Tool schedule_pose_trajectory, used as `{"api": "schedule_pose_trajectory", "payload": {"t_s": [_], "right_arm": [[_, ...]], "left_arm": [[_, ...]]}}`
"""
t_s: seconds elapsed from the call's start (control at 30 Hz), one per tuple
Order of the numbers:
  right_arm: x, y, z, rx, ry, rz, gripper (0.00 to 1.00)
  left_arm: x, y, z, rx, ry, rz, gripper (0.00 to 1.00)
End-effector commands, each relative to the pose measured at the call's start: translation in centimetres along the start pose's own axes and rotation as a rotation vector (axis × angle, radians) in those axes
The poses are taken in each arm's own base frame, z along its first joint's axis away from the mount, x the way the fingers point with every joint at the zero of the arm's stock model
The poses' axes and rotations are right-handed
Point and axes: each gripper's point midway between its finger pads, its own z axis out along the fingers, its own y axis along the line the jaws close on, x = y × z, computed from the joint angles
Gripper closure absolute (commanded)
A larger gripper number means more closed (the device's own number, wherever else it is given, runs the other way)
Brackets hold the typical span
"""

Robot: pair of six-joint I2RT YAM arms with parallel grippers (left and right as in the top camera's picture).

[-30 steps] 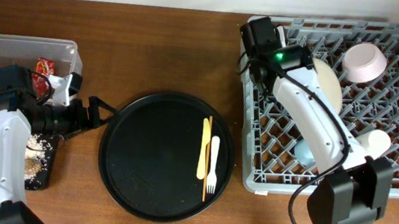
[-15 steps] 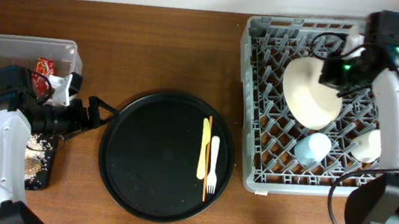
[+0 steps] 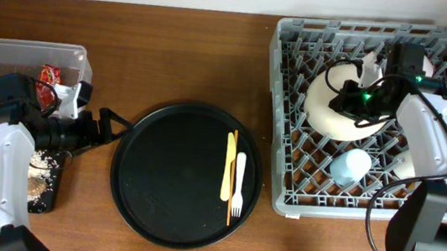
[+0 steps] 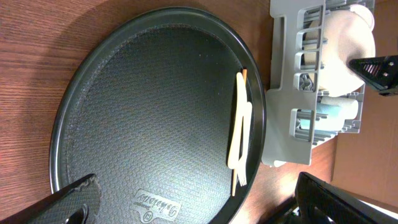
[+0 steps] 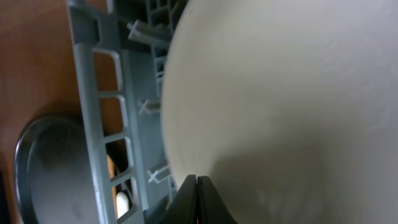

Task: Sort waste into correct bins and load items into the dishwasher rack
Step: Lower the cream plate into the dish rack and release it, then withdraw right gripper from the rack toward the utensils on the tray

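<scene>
On the right part of the round black tray (image 3: 167, 178), the thin yellow utensil (image 3: 228, 167) and white plastic fork (image 3: 239, 184) lie parallel, long axes front to back, near the dishwasher rack (image 3: 276, 148). My left gripper (image 3: 117, 122) is spread at the tray's left rim; my right gripper (image 5: 197, 186), pressed together, is over the rack.

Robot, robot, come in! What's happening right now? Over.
Left tool open, beside round black tray. Right tool shut, tip at cream plate in rack. Fork and yellow utensil not yet loaded. Nothing blocking them.

Round black tray (image 3: 167, 178) on wooden table (image 3: 188, 62); embossed mark (image 4: 152, 205), perhaps logo.
</scene>
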Motion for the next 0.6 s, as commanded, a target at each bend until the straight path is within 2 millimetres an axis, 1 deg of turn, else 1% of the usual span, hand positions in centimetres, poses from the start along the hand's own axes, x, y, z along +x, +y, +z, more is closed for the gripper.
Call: {"api": "schedule_pose_trajectory", "payload": {"t_s": [0.0,0.03,0.07,0.1,0.13,0.17,0.2,0.23,0.27,0.3,0.37,0.43,0.47,0.53,0.57], "right_arm": [[-2.4,2.3,-3.2,-0.028,-0.070,-0.058,0.96],[-3.4,3.6,-5.5,-0.031,-0.106,-0.076,0.96],[-3.9,4.5,-7.1,-0.034,-0.127,-0.088,0.96],[-4.2,5.2,-8.3,-0.036,-0.141,-0.097,0.96],[-4.3,6.8,-10.7,-0.038,-0.169,-0.146,0.96],[-4.4,7.2,-12.1,-0.013,-0.190,-0.156,0.96],[-4.4,7.2,-13.1,0.026,-0.206,-0.161,0.96],[-4.5,5.9,-14.1,0.125,-0.232,-0.152,0.96],[-4.3,3.9,-14.3,0.233,-0.222,-0.131,0.96],[-3.8,2.1,-13.7,0.312,-0.185,-0.108,0.96],[-3.1,0.9,-11.8,0.331,-0.120,-0.088,0.96],[-2.3,-0.7,-8.9,0.338,-0.040,-0.064,0.96],[-2.0,-1.2,-8.0,0.341,-0.013,-0.056,0.96],[-1.3,-2.6,-5.4,0.347,0.054,-0.036,0.96],[-1.1,-3.2,-4.6,0.358,0.075,-0.030,0.96]], "left_arm": [[-0.4,-0.1,-0.3,0.004,-0.010,0.005,0.00],[-0.4,-0.1,-0.3,0.004,-0.010,0.005,0.01],[-0.4,-0.1,-0.3,0.004,-0.010,0.005,0.01],[-0.4,-0.1,-0.3,0.004,-0.010,0.005,0.00],[-0.4,-0.1,-0.3,0.004,-0.010,0.005,0.01],[-0.4,-0.1,-0.3,0.004,-0.010,0.005,0.01],[-0.4,-0.1,-0.3,0.004,-0.010,0.005,0.00],[-0.4,-0.1,-0.3,0.004,-0.010,0.005,0.01],[-0.4,-0.1,-0.3,0.004,-0.010,0.005,0.01],[-0.4,-0.1,-0.3,0.004,-0.010,0.005,0.01],[-0.4,-0.1,-0.3,0.004,-0.010,0.005,0.00],[-0.4,-0.1,-0.3,0.004,-0.010,0.005,0.01],[-0.4,-0.1,-0.3,0.004,-0.010,0.005,0.01],[-0.4,-0.1,-0.3,0.004,-0.010,0.005,0.01],[-0.4,-0.1,-0.3,0.004,-0.010,0.005,0.01]]}}
